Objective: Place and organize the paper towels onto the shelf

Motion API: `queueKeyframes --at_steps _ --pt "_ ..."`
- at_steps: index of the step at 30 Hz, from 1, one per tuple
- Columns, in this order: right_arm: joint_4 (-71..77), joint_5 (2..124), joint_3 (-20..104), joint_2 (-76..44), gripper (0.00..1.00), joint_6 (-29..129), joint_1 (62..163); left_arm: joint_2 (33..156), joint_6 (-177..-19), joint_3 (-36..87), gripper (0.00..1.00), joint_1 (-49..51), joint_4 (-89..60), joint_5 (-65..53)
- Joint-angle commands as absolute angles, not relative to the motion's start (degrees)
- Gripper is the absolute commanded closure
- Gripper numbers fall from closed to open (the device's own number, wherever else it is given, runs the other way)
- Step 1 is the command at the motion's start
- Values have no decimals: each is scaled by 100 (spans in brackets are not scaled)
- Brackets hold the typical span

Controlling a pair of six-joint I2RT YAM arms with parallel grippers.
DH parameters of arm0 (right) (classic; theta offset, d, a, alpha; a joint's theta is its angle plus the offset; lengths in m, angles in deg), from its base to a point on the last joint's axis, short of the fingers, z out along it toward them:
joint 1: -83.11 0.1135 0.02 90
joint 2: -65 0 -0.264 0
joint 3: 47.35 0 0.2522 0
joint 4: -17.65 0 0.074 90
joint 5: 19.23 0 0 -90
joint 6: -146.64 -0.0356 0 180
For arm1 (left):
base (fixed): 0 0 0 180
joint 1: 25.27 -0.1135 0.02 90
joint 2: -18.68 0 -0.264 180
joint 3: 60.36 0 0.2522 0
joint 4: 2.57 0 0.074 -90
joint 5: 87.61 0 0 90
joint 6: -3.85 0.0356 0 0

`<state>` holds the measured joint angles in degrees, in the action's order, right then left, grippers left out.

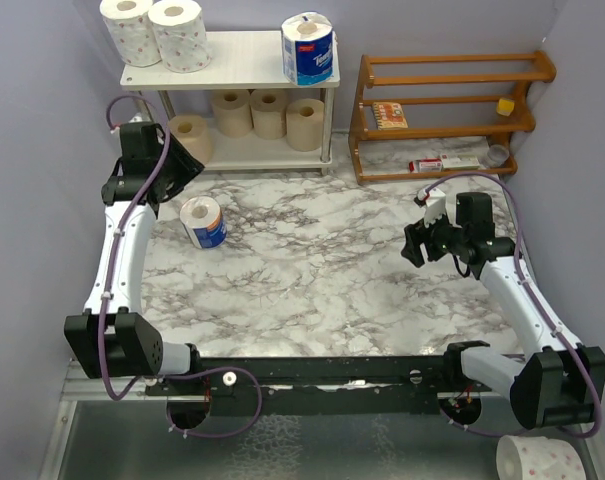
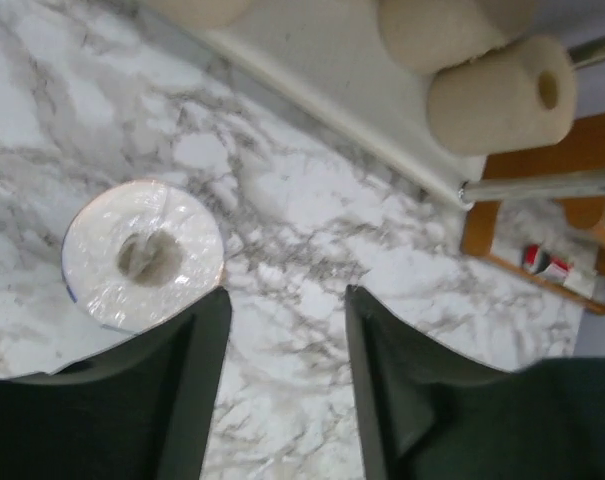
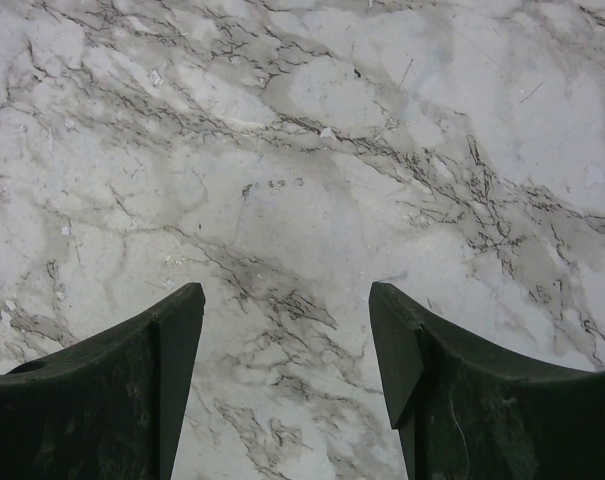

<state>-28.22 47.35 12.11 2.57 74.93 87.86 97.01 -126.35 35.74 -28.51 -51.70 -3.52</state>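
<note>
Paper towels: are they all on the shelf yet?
Almost. Two dotted rolls and one blue-wrapped roll stand on the shelf's top board, and four tan rolls on the lower one. Nothing is in hand: the left gripper and right gripper are open and empty. To go: the wrapped roll on the table, and a stray dotted roll past its near edge.

We look straight down on white marble tabletop (image 3: 332, 110), grey and dark veins running across. Our right gripper (image 3: 285, 300) sits at bottom edge: two dark fingers (image 3: 122, 400), spread wide apart, tips pointing up frame. Between tips we see only veined marble. Small pale flecks (image 3: 327, 132) dot surface.
</note>
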Motion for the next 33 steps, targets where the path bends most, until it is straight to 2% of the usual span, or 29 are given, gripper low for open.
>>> queueKeyframes --at_steps 1,14,17,21,22,23,24,33 --pt "-2783 4720 1319 332 32 7526 8750 9314 -12484 2772 42 -2837 -5165 -289" --pt "-2788 4718 1322 341 32 7513 8748 9202 -12101 1687 39 -2850 -5003 784" --pt "-2790 4710 1325 331 32 7513 8750 9315 -12037 1659 30 -2843 -5004 908" --pt "-2792 4709 1330 302 32 7518 8750 9451 -12055 1648 28 -2846 -4987 1024" --pt "-2792 4713 1327 294 32 7519 8750 9477 -12083 1627 21 -2847 -4976 1056" --pt "-2792 4707 1333 297 32 7515 8750 9520 -12120 1613 3 -2850 -4952 1095" --pt "-2792 4706 1331 293 32 7516 8750 9569 -12160 1599 1 -2851 -4943 1107" --pt "-2792 4697 1337 266 32 7513 8750 9927 -12271 1707 1 -2862 -4886 1133"
